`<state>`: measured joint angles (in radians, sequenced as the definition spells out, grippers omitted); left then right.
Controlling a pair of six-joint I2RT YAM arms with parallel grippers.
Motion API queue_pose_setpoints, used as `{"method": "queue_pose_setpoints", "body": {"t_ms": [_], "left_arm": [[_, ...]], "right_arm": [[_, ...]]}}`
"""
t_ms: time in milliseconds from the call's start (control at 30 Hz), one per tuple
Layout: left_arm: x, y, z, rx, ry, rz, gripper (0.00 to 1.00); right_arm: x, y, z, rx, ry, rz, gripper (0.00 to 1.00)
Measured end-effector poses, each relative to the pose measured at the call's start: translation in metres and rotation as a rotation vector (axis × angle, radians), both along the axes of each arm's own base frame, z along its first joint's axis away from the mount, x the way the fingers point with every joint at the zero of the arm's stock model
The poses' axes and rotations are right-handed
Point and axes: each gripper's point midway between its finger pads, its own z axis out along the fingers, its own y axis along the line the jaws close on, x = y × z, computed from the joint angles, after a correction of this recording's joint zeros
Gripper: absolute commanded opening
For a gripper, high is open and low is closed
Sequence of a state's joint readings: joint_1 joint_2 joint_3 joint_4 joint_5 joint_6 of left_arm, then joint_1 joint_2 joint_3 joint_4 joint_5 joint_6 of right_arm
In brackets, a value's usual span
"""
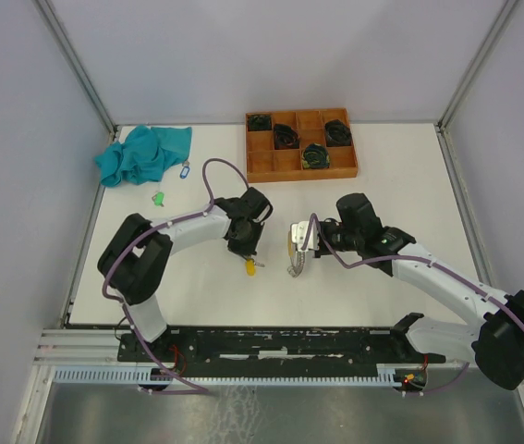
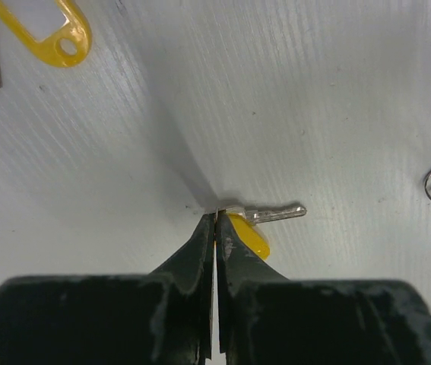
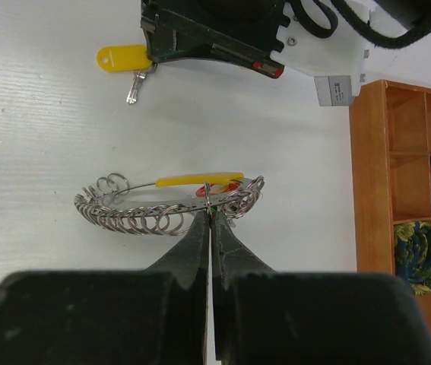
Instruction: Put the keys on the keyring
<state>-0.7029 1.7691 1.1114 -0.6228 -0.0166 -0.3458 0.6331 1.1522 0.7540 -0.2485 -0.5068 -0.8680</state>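
In the tray (image 1: 263, 167), four black bundles (image 1: 286, 135).

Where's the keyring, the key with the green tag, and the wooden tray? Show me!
keyring (image 3: 128, 217), right wrist view, on its bunch of small loops.
green-tagged key (image 1: 158, 198), top view, on the green tag.
wooden tray (image 1: 262, 165), top view, on an empty compartment's floor.

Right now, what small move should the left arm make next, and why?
Probably lift slightly. The left tool is shut on the yellow-tagged key, low at the table, while the right tool holds the keyring nearby. Raising it first would likely free the key to be carried across.
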Motion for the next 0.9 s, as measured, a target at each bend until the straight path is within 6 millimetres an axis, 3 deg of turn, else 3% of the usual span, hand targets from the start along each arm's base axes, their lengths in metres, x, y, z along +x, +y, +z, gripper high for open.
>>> {"method": "queue_pose_setpoints", "body": {"t_ms": [167,567,900], "left_arm": [[0.005,0.000,0.018,-0.034,-0.066,0.002,0.03],[0.028,-0.006,0.117,-0.255,-0.527,-0.183,0.03],[0.019,-0.020,0.148,-0.366,-0.790,-0.478,0.03]], "right_arm": [[0.002,-0.003,-0.001,-0.003,0.019,-0.041,0.01],[0.011,-0.004,0.005,0.102,0.064,-0.189,0.01],[0.005,0.002,0.016,0.190,0.011,-0.148,0.01]]}}
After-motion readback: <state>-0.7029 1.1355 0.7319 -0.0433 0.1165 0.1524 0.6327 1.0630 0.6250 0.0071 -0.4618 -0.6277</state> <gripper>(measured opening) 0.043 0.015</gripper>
